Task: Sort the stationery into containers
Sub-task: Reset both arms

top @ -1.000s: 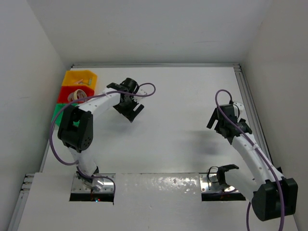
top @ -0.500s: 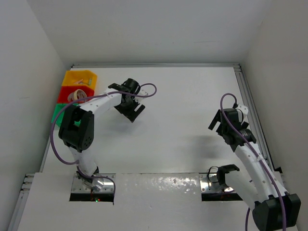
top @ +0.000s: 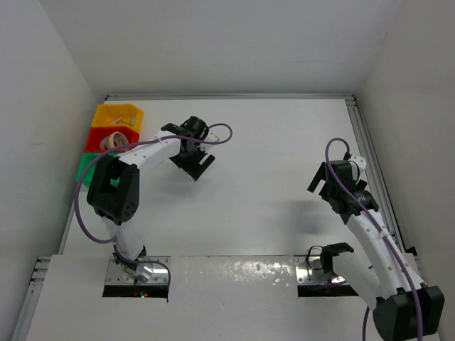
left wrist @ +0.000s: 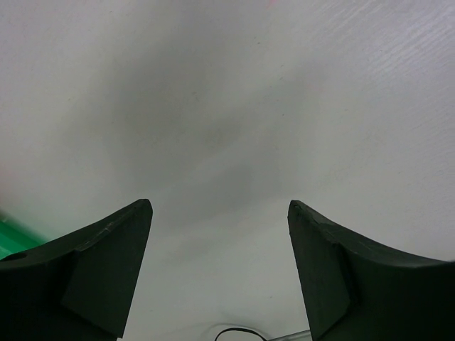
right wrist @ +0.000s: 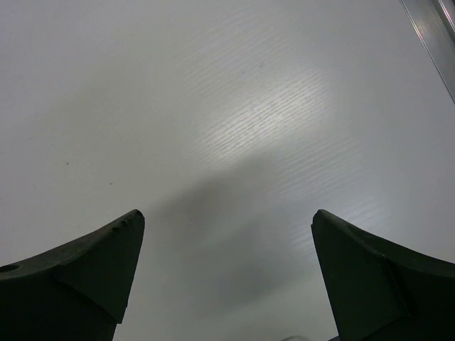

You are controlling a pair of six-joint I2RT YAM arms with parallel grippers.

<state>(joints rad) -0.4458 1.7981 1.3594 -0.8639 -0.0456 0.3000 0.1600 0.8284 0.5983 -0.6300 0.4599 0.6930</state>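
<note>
The containers stand joined at the table's far left: a yellow bin (top: 116, 114), a red bin (top: 102, 139) and a green bin (top: 85, 169) that my left arm partly hides. A whitish tape ring (top: 114, 141) lies in the red bin, and a small pale piece (top: 123, 122) lies in the yellow one. My left gripper (top: 193, 163) (left wrist: 219, 206) hovers open over bare table to the right of the bins, with nothing between its fingers. At the right side, my right gripper (top: 324, 189) (right wrist: 226, 213) stands wide open and empty above the table.
White walls enclose the table on three sides. A metal rail (top: 370, 153) (right wrist: 432, 28) runs along the right edge, close to my right arm. A sliver of the green bin (left wrist: 10, 234) shows at the left edge of the left wrist view.
My right arm drew back toward the near right edge early in the last second, then held still. The left gripper shifted only slightly.
</note>
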